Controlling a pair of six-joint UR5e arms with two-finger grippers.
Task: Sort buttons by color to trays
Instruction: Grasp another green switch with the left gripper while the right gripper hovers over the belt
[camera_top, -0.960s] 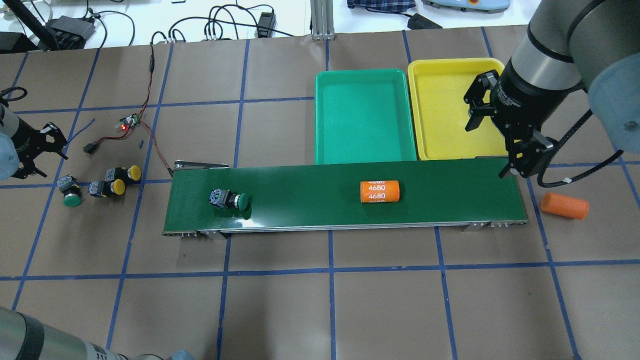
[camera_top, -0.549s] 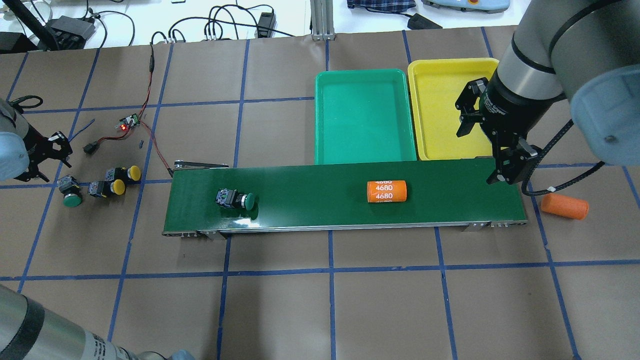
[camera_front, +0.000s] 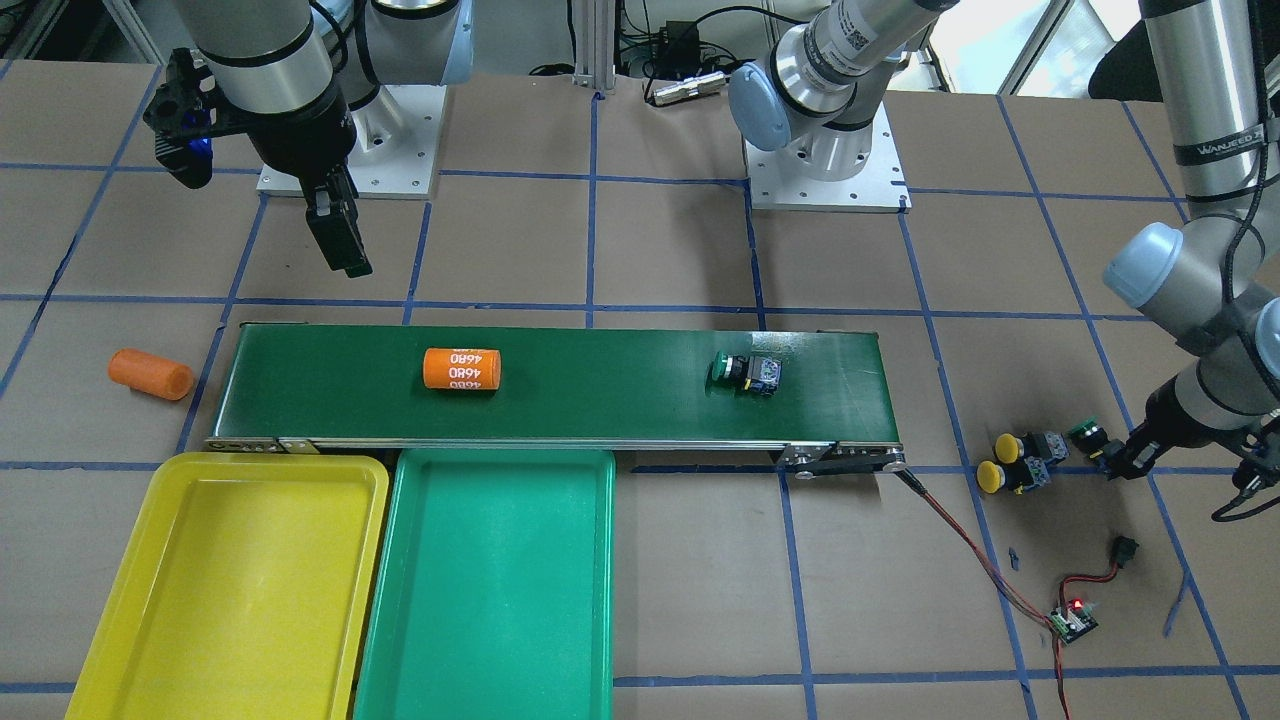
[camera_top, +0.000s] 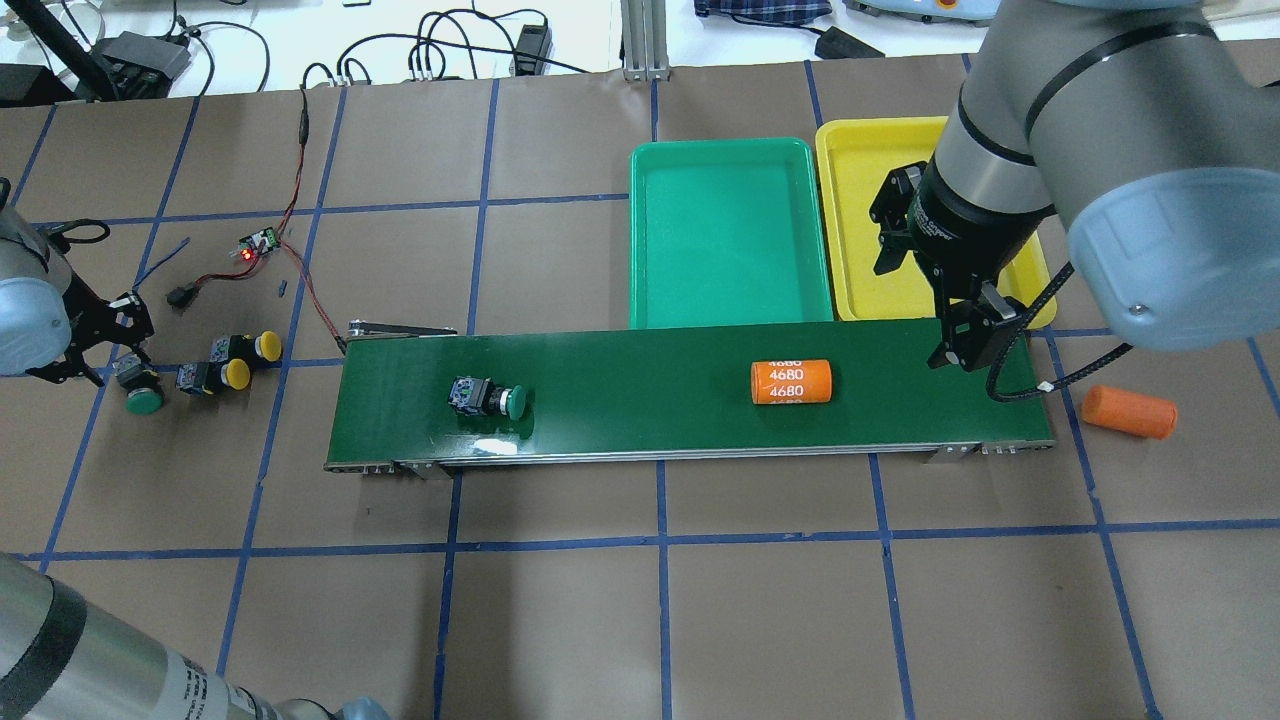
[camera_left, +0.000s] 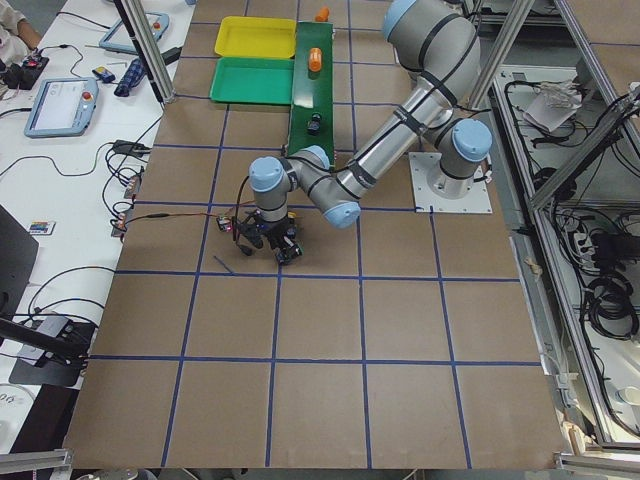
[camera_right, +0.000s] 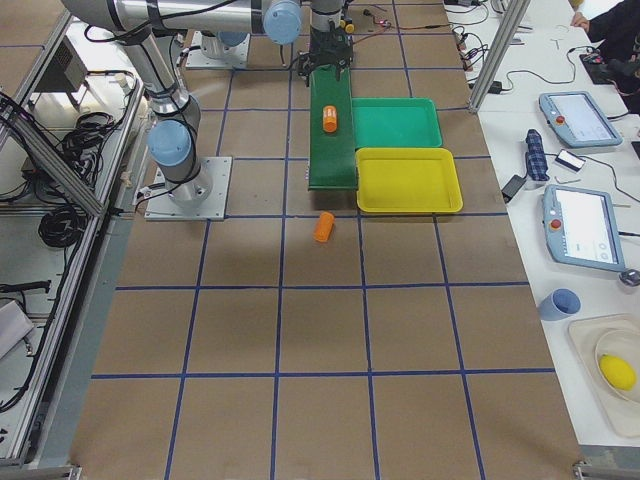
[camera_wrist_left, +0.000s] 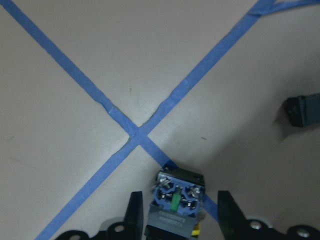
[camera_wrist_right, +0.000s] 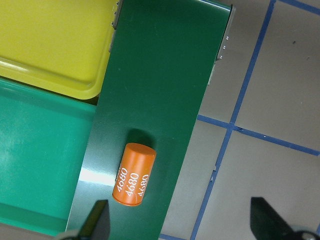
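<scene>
One green-capped button (camera_top: 490, 398) lies on its side on the conveyor belt (camera_top: 650, 420). At the table's left lie a second green button (camera_top: 140, 388) and two yellow buttons (camera_top: 245, 347) (camera_top: 215, 375). My left gripper (camera_top: 112, 348) is low over that green button. In the left wrist view its fingers (camera_wrist_left: 133, 216) stand open on either side of the button's body (camera_wrist_left: 175, 200) without touching it. My right gripper (camera_top: 965, 345) hangs open and empty above the belt's right end. The green tray (camera_top: 730, 235) and the yellow tray (camera_top: 880, 200) behind the belt hold nothing.
An orange cylinder printed 4680 (camera_top: 791, 381) lies on the belt just left of my right gripper. A plain orange cylinder (camera_top: 1130, 411) lies on the table past the belt's right end. Red wires, a small lit board (camera_top: 255, 247) and a black switch (camera_top: 181, 295) lie behind the left buttons.
The green button and the 4680 cylinder have travelled right along the belt. My right gripper moved left over the belt's end. My left gripper closed in on the green button on the table.
</scene>
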